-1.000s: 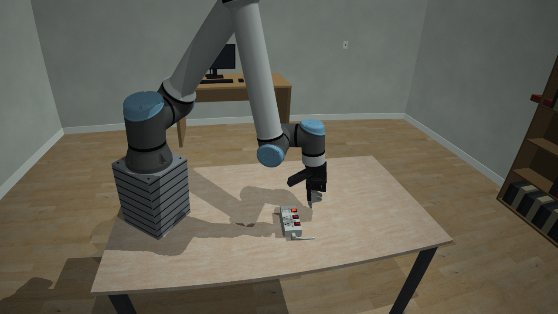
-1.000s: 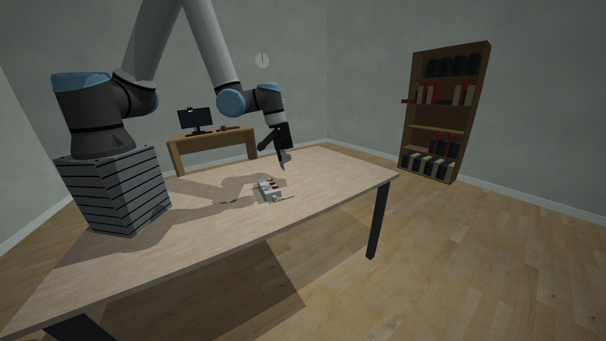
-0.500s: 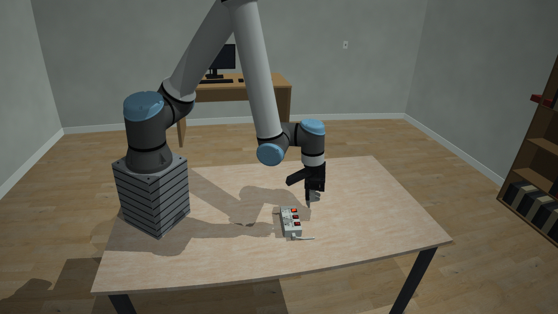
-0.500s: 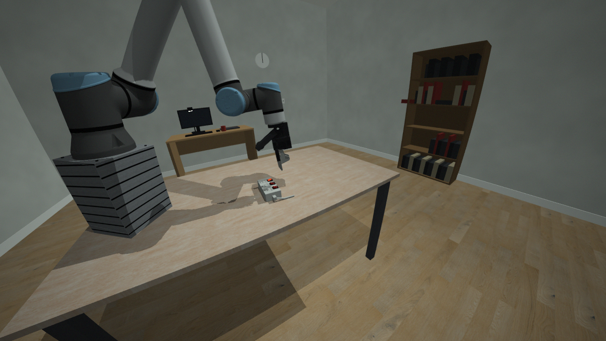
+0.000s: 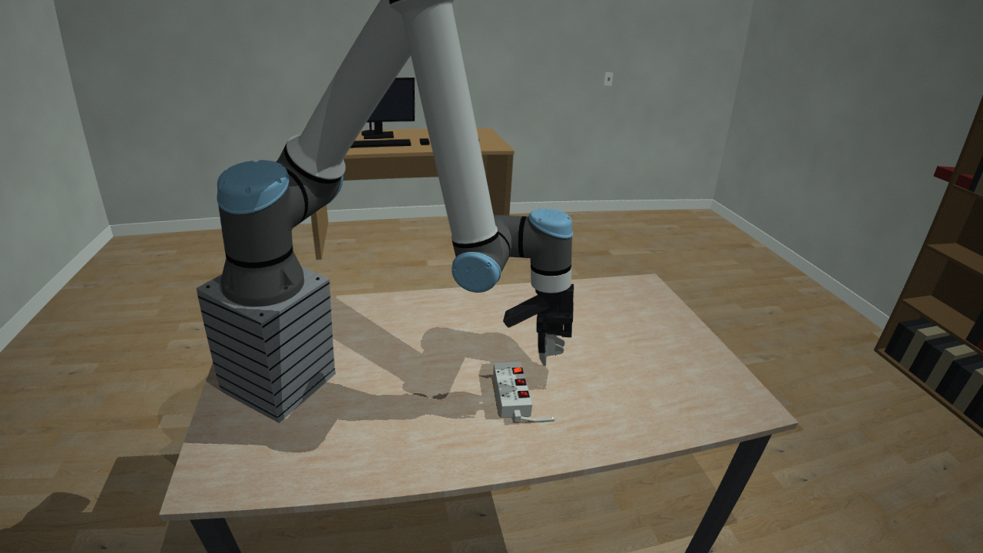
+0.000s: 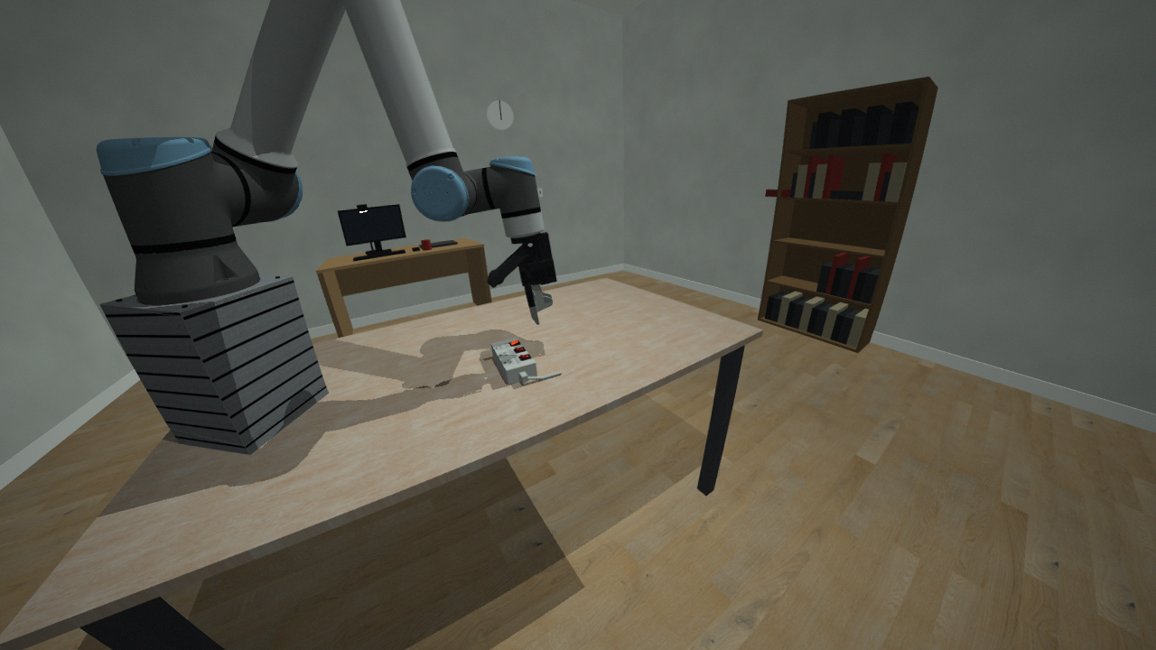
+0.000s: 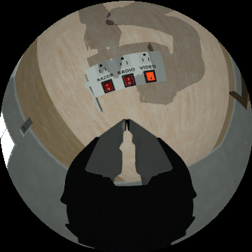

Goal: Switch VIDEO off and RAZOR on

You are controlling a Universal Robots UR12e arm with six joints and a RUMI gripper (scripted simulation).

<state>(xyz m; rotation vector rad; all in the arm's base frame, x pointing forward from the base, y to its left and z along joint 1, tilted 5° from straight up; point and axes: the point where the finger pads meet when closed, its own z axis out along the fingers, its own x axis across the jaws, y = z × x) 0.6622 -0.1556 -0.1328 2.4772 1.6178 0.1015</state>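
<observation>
The grey power strip (image 5: pixel 504 407) (image 6: pixel 517 375) (image 7: pixel 161 66) lies on the table, right way up with its switches facing up. The VIDEO switch (image 5: pixel 517 369) (image 6: pixel 515 343) (image 7: pixel 150 76) glows orange. The RADIO switch (image 5: pixel 520 382) (image 6: pixel 519 349) (image 7: pixel 129 80) in the middle is dark red. The RAZOR switch (image 5: pixel 524 394) (image 6: pixel 524 357) (image 7: pixel 108 86), at the cord end, is also dark red. My gripper (image 5: pixel 544 362) (image 6: pixel 536 322) (image 7: pixel 126 120) is shut and empty. It hangs above the table, beside the strip on its switch side, and touches nothing.
The strip's short cord (image 5: pixel 539 419) (image 6: pixel 546 376) (image 7: pixel 96 101) sticks out from the RAZOR end. The arm's striped pedestal (image 5: pixel 271 350) (image 6: pixel 218 371) stands at the left of the table (image 5: pixel 618 440) (image 6: pixel 614 371). A desk and a bookshelf (image 6: pixel 832 222) stand away from the table.
</observation>
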